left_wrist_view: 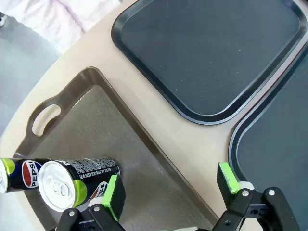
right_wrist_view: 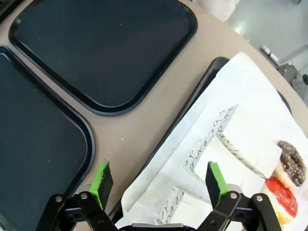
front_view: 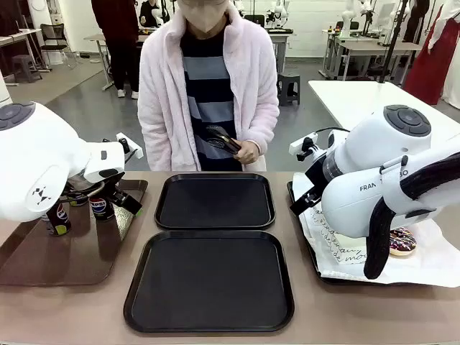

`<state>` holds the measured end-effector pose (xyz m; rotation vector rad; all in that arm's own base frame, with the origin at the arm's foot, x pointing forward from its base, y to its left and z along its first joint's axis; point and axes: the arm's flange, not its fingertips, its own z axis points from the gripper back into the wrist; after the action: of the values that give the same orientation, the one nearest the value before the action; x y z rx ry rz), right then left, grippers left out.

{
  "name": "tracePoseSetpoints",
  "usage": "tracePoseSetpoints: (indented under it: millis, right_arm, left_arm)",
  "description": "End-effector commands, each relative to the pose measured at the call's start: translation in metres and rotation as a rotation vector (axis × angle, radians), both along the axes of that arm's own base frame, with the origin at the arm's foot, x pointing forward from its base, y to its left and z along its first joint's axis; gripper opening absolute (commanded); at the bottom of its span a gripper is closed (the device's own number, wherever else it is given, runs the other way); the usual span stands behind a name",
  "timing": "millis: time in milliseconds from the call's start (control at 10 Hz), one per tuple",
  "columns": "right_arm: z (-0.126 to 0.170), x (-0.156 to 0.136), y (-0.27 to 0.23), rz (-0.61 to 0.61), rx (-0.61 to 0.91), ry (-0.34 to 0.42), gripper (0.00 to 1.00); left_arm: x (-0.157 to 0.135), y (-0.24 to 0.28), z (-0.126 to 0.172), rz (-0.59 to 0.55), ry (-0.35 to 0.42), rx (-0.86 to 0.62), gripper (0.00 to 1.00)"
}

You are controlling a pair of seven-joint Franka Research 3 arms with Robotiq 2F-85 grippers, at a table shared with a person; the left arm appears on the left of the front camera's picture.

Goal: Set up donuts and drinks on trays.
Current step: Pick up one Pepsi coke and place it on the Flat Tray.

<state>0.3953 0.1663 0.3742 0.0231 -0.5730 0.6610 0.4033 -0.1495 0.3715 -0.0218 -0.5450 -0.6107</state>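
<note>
Tan table (front_view: 65, 309) lies under both my arms. My left gripper (left_wrist_view: 171, 185) is spread wide with nothing between its green pads (left_wrist_view: 114, 188), and it hangs over the inner rim of the brown tray (left_wrist_view: 91, 115). One finger has a can (left_wrist_view: 72, 179) close against its outer side; I cannot tell whether they touch. A second can (left_wrist_view: 24, 172) stands just beyond the first, and both are upright on the brown tray at my left.

My right gripper (right_wrist_view: 159, 180) is open too and holds nothing. It hangs over the inner edge of the paper-lined tray (right_wrist_view: 207, 74), one finger above the bare table, the other above the white paper (right_wrist_view: 250, 96). Printed sleeves (right_wrist_view: 226, 144) lie flat on the paper just ahead of the fingers. Near them sit two donuts, a chocolate one (right_wrist_view: 291, 163) with sprinkles and a red-iced one (right_wrist_view: 278, 198), pressed side by side.

Between my arms lie two black trays, the near tray (front_view: 210, 282) and the far tray (front_view: 214, 201), one behind the other and just apart. Across the table, behind the far tray, a person in a pale fleece jacket stands with one hand (front_view: 248, 152) holding black tongs (front_view: 221, 138) at the waist.
</note>
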Motion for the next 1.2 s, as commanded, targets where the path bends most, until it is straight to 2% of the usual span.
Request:
tracePoseSetpoints:
  millis: [0, 1100]
  right_arm:
    - [0.0, 0.0, 0.0, 0.0, 0.0, 0.0, 1.0]
    - [0.0, 0.0, 0.0, 0.0, 0.0, 0.0, 1.0]
  left_arm:
    - [-0.0001, -0.0001, 0.0, 0.0, 0.0, 0.0, 1.0]
    - [-0.0001, -0.0001, 0.0, 0.0, 0.0, 0.0, 1.0]
